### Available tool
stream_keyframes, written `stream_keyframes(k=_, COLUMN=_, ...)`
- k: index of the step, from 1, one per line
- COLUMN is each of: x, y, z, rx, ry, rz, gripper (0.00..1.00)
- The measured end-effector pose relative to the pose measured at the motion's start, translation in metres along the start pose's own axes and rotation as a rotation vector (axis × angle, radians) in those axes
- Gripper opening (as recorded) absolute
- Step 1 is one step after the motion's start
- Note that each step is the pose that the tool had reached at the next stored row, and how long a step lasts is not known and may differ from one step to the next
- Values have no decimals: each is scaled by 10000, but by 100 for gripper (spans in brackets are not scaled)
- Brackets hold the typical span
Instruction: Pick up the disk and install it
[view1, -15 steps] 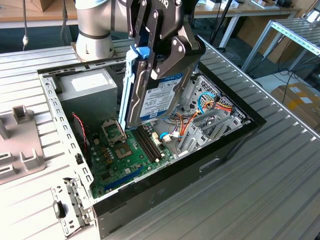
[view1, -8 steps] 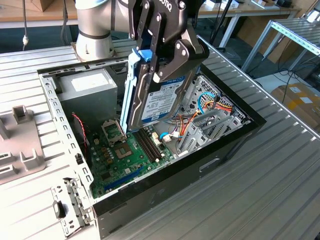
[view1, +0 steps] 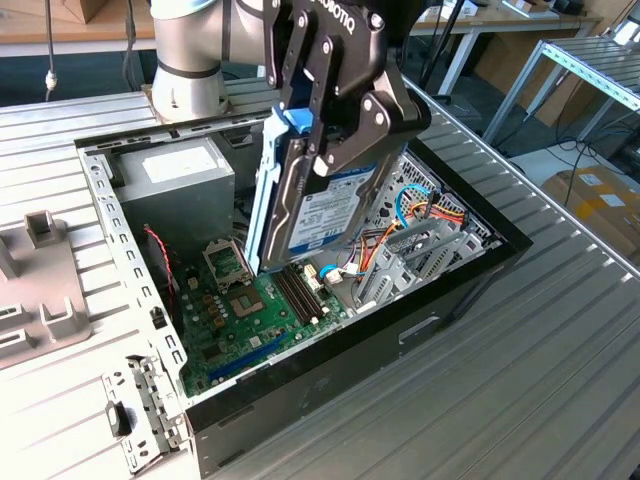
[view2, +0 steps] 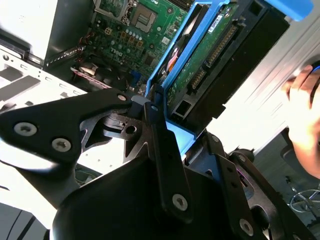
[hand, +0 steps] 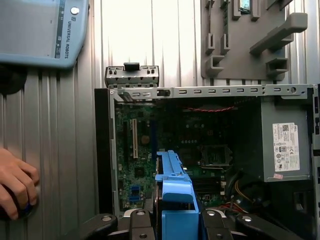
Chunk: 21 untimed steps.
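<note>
— Tool?
— Closed tool (view1: 322, 140), gripping the disk (view1: 318, 215) by its upper end, near the blue tab. Same grip in the second wrist view, tool (view2: 150, 107) pinching the blue rail of the disk (view2: 210, 55), and in the first wrist view, tool (hand: 174, 222) on either side of the disk (hand: 172, 175).
— And the disk, where exactly?
— Off the worktop (view1: 520, 380), hanging on edge and tilted above the open computer case (view1: 400, 335), label face showing in the exterior view. Lower end still well above the green motherboard (view1: 235, 310) and the dark memory slots (view1: 300, 290), not touching.
— Around it?
— Toward the exterior view's right, a metal drive cage (view1: 425, 250) with orange and blue cables (view1: 440, 210). Toward the left, a grey power supply (view1: 175, 175) inside the case. Outside the case, a grey fixture plate (view1: 40, 290) on the worktop.
— Anyone nearby?
— A person's hand (hand: 15, 187) over the worktop beside the case in the first wrist view, well apart from the tool.
</note>
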<state>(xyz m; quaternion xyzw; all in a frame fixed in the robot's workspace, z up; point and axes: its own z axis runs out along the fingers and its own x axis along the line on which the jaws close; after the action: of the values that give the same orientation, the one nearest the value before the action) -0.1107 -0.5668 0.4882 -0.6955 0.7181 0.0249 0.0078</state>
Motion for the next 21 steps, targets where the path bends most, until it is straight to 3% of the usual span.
stream_keyframes(k=21, x=187, y=-8, z=10, rx=0, ry=0, rz=1, gripper=37)
